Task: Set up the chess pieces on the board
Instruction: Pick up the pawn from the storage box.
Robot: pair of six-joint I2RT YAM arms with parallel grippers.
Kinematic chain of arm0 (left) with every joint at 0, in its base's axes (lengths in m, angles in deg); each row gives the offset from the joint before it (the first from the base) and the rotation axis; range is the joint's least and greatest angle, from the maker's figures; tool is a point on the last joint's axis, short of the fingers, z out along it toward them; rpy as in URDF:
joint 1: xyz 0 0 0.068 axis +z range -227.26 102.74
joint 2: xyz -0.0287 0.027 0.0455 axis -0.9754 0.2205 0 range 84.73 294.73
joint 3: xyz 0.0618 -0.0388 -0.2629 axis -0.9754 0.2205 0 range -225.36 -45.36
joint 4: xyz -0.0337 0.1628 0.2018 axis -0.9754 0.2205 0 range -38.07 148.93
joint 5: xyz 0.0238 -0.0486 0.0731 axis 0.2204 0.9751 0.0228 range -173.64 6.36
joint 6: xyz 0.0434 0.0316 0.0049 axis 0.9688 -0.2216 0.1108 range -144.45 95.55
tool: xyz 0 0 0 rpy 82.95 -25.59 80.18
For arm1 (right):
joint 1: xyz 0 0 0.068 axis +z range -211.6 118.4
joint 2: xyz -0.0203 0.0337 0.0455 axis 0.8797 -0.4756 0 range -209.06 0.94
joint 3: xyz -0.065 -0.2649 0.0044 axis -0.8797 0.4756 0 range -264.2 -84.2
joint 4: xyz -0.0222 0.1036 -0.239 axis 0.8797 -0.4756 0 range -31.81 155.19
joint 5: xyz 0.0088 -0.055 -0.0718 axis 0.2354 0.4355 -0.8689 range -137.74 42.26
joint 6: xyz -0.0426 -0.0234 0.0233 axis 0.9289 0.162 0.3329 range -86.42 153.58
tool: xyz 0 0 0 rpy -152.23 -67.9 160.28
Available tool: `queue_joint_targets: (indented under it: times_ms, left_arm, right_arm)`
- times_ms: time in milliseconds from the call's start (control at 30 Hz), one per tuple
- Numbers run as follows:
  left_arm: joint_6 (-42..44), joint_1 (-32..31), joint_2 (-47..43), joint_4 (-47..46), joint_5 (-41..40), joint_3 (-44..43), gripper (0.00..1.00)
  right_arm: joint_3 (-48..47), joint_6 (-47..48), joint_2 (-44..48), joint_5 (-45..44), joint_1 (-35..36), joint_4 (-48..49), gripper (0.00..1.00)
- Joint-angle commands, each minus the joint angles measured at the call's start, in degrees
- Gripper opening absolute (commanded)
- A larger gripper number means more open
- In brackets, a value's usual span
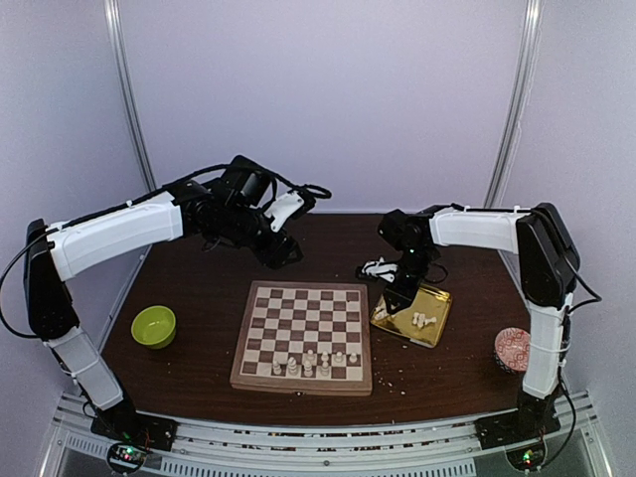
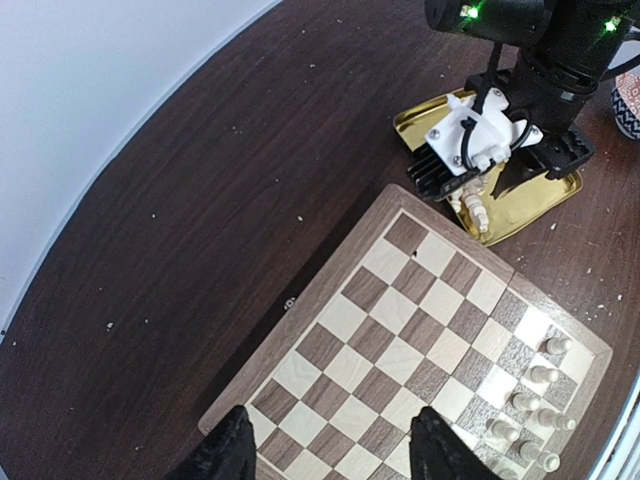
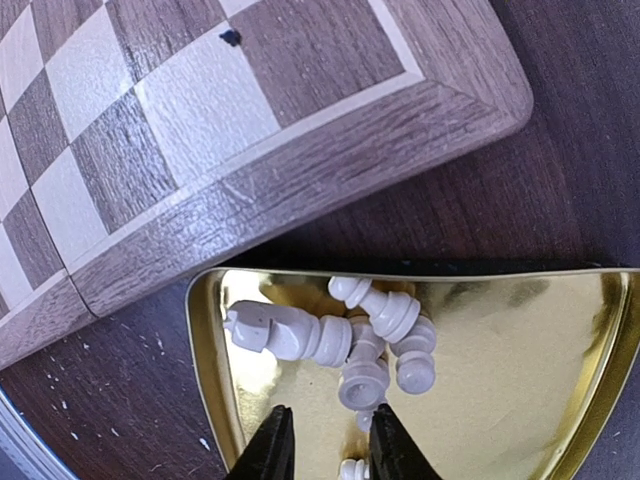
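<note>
The wooden chessboard (image 1: 298,323) lies mid-table, with several cream-white pieces (image 1: 310,360) standing on its near rows; they also show in the left wrist view (image 2: 535,410). More pieces (image 3: 360,335) lie heaped in a shiny gold tray (image 3: 520,370) right of the board (image 3: 200,150). My right gripper (image 3: 330,445) hangs just over the tray, jaws a little apart beside the heap and gripping nothing. A small piece (image 3: 352,468) lies on the tray between the fingers. My left gripper (image 2: 335,455) is half open and empty, above the board's far left corner (image 2: 400,330).
A lime green bowl (image 1: 154,326) sits left of the board. A red patterned round container (image 1: 513,348) sits near the right arm. Pale crumbs dot the dark table (image 1: 199,288). The gold tray (image 1: 437,333) touches the board's right edge.
</note>
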Motion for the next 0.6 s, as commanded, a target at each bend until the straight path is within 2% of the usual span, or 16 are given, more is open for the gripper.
queue_joint_targets:
  times_ms: [0, 367, 567]
  left_arm:
    - [-0.1, -0.1, -1.9, -2.3, -0.1, 0.3, 0.54]
    - [0.1, -0.1, -1.5, -2.3, 0.8, 0.4, 0.54]
    - [0.3, -0.1, -1.4, -2.2, 1.2, 0.4, 0.54]
  right_arm:
    - [-0.8, -0.7, -1.6, -2.2, 0.4, -0.5, 0.24]
    - [0.3, -1.4, -1.1, -5.4, 0.5, 1.0, 0.26]
    - [-0.1, -1.4, -2.0, -4.5, 0.5, 1.1, 0.19]
